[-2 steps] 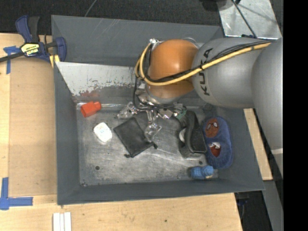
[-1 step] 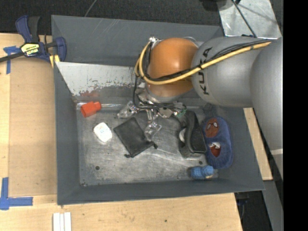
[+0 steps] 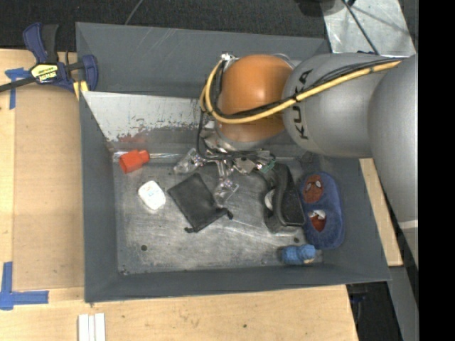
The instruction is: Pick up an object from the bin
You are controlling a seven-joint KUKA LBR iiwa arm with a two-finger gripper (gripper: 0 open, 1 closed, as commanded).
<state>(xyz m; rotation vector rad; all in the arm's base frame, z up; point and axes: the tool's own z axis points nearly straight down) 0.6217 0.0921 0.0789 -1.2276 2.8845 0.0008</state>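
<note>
Pouch (image 3: 193, 199): black, flat, on the bin (image 3: 99, 226) floor. It lies under the gripper (image 3: 226, 185) and runs out to the gripper's view-left, and its upper right edge sits at the gripper's tip. It lies skewed like a diamond, with 1 corner pointing toward the near wall. You cannot tell whether tip and pouch touch.

Gripper state: you cannot tell whether it is apart or together. The metal linkage splays to both sides just above the tip and muddles the outline there. You see the gripper low in the bin, about mid-floor.

Outward from the gripper, view-left:
- White piece (image 3: 151, 195), small and rounded, just past the pouch's far corner and apart from it.
- Orange block (image 3: 134, 160), farther left and up, near the back wall.

Outward, view-right:
- Black shoe (image 3: 284, 199), near the gripper, lying lengthwise.
- Blue slipper (image 3: 321, 204) with 2 red patches, against the shoe's far side and by the right wall.
- Blue lump (image 3: 297, 254), down and right of the gripper at the near wall, just below the slipper.

Above the gripper is the orange cover (image 3: 250, 94) on the wrist, with a yellow cable (image 3: 313, 91) running across it.
</note>
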